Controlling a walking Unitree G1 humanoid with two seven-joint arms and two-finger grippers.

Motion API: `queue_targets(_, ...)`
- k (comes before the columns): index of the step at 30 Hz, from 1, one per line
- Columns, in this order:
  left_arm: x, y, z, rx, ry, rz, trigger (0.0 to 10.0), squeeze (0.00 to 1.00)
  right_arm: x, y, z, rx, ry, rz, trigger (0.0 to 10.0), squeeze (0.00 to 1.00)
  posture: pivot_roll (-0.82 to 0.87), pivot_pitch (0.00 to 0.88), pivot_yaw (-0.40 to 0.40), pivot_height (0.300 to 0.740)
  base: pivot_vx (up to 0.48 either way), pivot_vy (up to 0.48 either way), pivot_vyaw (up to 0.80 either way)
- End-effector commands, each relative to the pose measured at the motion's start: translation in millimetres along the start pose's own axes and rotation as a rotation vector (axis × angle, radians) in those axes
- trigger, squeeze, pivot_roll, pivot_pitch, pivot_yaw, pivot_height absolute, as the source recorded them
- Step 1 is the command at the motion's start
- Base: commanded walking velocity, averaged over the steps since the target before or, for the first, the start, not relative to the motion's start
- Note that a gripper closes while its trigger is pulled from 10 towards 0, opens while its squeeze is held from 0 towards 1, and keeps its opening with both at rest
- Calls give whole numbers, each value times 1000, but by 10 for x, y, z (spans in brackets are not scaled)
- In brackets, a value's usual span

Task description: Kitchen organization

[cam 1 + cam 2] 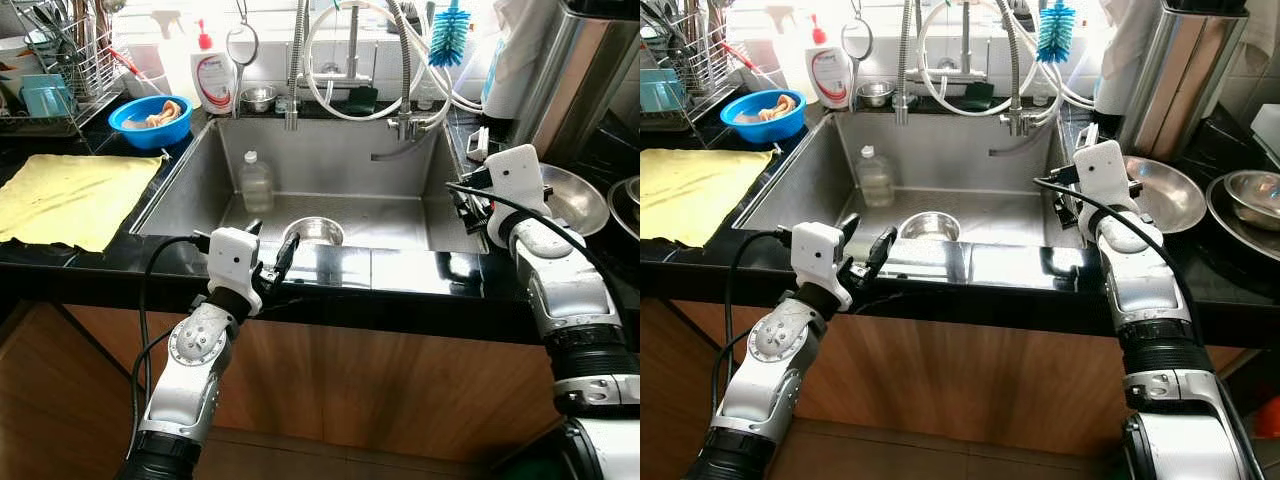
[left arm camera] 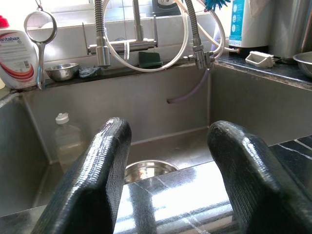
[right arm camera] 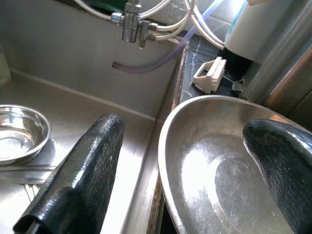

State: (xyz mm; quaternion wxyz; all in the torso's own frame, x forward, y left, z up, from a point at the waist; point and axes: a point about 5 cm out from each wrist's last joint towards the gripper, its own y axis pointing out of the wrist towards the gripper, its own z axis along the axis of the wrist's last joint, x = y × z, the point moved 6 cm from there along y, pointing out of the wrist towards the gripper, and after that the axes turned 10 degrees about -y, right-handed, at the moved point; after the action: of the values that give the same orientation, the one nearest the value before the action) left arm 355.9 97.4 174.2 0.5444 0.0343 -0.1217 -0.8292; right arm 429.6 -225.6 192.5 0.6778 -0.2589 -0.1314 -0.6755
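Left eye view: lower centre, the left gripper [image 1: 272,262] is spread and empty; mid-right, the right gripper [image 3: 195,161] gapes, unloaded, around the steel plate [image 3: 219,175]; sink bowl [image 1: 313,231] looks unhandled.

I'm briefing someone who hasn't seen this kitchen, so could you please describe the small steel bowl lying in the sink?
Find the steel sink set in the black counter. On its floor, near the front wall, sits a small round steel bowl, open side up. Its neighbours in the basin are metal cutlery beside it and a clear plastic bottle standing at the back left; the bowl is low, shiny and metal.
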Motion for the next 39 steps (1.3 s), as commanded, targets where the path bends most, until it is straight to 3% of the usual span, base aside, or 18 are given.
queue_targets(1, 13, 26, 19, 5, 19, -13, 10000, 0, -23, 20, 60, -2, -28, 24, 10000, 0, -32, 0, 33, 740, 0, 0, 0)
queue_targets(18, 32, 27, 11, 6, 18, -19, 10000, 0, -58, 74, -96, -77, -44, 32, 10000, 0, -31, 0, 31, 740, 0, 0, 0)
queue_targets(20, 32, 25, 17, 8, 19, -20, 10000, 0, -62, 90, -121, -85, -41, 29, 0, 0, -29, 0, 32, 740, 0, 0, 0)
queue_targets(39, 10, 35, 33, 7, 25, -19, 10000, 0, -68, 128, -65, -74, -24, 17, 0, 0, -23, 0, 34, 740, 0, 0, 0)
